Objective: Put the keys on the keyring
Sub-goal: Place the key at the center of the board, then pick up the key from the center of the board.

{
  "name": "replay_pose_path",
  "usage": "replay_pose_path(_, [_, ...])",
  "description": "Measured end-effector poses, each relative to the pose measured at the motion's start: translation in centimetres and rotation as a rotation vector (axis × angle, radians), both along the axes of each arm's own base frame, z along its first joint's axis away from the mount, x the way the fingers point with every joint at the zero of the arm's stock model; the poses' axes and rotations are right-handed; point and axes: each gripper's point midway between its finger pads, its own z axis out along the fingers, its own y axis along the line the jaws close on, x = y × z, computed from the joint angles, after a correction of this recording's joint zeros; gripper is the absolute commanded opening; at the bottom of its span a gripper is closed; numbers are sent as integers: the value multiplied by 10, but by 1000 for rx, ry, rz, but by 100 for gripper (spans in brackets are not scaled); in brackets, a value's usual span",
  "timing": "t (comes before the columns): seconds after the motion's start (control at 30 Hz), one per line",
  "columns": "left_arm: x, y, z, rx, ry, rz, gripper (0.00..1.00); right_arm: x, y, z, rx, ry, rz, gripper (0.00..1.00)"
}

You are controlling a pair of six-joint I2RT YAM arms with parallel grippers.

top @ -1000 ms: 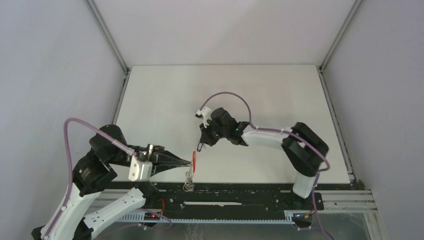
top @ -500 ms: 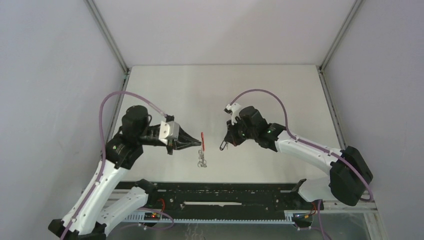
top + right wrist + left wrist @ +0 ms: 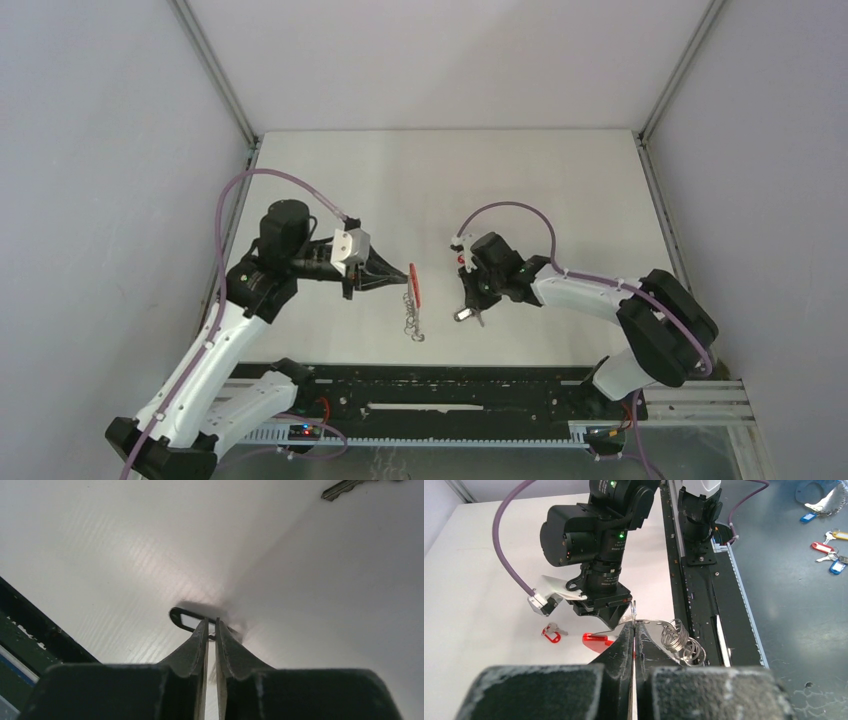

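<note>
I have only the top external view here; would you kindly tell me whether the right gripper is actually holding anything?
Observer: Yes. The right wrist view shows the right gripper shut on a dark oval loop that sticks out left of its tips.
Operator: Thank you. What is that below the red strap?
Observer: In the left wrist view, coiled silvery rings sit right of the left gripper, whose tips are shut, and the strap is on their left.
Operator: Are any spare keys about?
Observer: Yes. Past the black rail, off the table, tagged keys lie on a dark surface.
</note>
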Motion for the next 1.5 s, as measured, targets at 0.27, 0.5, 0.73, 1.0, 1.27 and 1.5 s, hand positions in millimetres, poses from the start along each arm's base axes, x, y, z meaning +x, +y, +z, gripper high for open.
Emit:
replay_pose_path(0.27, [-4, 2, 5, -12, -22, -2, 0, 0, -3, -12, 2, -10, -40, 48])
replay_pose_path(0.5, [-9, 4, 11, -25, -42, -5, 0, 10, -1, 12, 45, -91, -96, 90])
replay_pose_path(0.73, [-11, 4, 12, -29, -38, -6, 0, 1, -16, 54, 199, -165, -250, 100])
replay_pose_path(1.0, [-12, 5, 14, -30, -37, -1, 0, -2, -37, 52, 290, -101, -393, 100])
replay_pose_path(1.27, [-16, 6, 17, -37, -24, 4, 0, -18, -29, 41, 300, -33, -484, 78])
replay_pose_path(1.5, [-14, 6, 20, -49, 12, 26, 0, -23, -37, 26, 193, -36, -527, 47])
